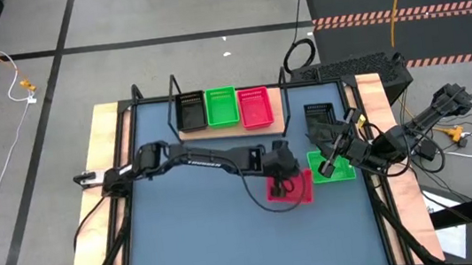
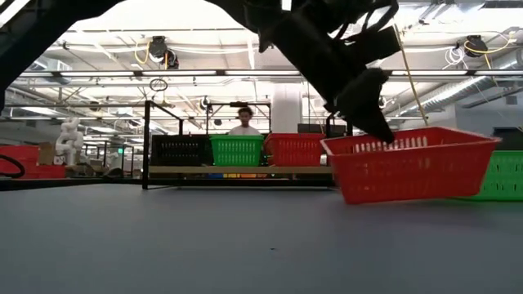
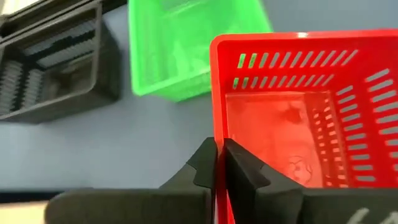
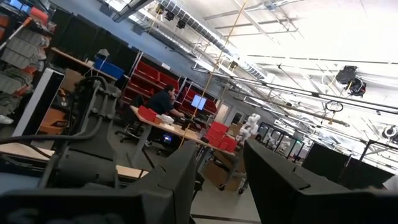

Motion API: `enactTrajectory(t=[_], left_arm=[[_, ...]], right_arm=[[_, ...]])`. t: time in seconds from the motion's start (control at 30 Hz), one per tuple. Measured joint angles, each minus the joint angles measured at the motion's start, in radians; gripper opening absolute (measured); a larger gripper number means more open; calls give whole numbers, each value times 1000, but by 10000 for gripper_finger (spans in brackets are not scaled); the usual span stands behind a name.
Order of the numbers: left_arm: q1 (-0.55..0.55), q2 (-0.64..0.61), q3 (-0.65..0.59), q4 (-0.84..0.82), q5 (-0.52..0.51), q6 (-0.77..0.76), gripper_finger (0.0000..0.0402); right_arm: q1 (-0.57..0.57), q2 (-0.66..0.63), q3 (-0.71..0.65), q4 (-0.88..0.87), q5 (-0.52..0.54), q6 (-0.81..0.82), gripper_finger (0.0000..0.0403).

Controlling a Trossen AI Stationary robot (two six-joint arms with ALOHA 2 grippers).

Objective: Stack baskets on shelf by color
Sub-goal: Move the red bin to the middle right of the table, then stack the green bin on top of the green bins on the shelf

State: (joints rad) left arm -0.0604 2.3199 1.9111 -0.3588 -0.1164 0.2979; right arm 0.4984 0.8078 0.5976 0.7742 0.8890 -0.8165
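- My left hand (image 3: 219,163) is clamped on the far wall of a red basket (image 1: 290,188), tilted and partly off the worktop (image 1: 203,234).
- Just beyond it sit a loose green basket (image 1: 332,165) and a black basket (image 1: 320,116).
- My right hand (image 1: 335,152), fingers apart and empty, hangs over the green one.
- Far ahead, the shelf (image 1: 276,122) holds one black, one green, one red. Stacking looks barely begun.

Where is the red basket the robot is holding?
The red basket sits mid-table in the high view, pinched by the left gripper, beside the green basket.
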Motion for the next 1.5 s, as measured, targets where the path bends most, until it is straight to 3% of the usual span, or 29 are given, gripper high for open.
enactTrajectory(t=[0.13,0.23,0.53,0.67,0.77,0.87,1.13,1.37,1.5], left_arm=[[-27,0,0,-48,-102,-11,9],[-39,0,0,-67,-114,-60,11],[-47,0,0,6,-114,-85,115],[-47,0,0,34,-111,18,150],[-47,0,0,45,-34,111,164],[-47,0,0,46,35,179,165],[-11,0,14,141,-3,379,130],[89,0,16,202,233,200,107],[98,0,16,212,255,193,106]], right_arm=[[0,0,0,0,0,11,130],[0,0,0,0,0,11,130],[0,0,0,3,0,12,130],[0,0,0,3,0,12,130],[0,0,0,3,0,12,130],[0,0,0,1,0,12,130],[0,0,0,1,0,12,130],[0,0,0,0,0,11,130],[0,0,0,1,-1,9,130]])
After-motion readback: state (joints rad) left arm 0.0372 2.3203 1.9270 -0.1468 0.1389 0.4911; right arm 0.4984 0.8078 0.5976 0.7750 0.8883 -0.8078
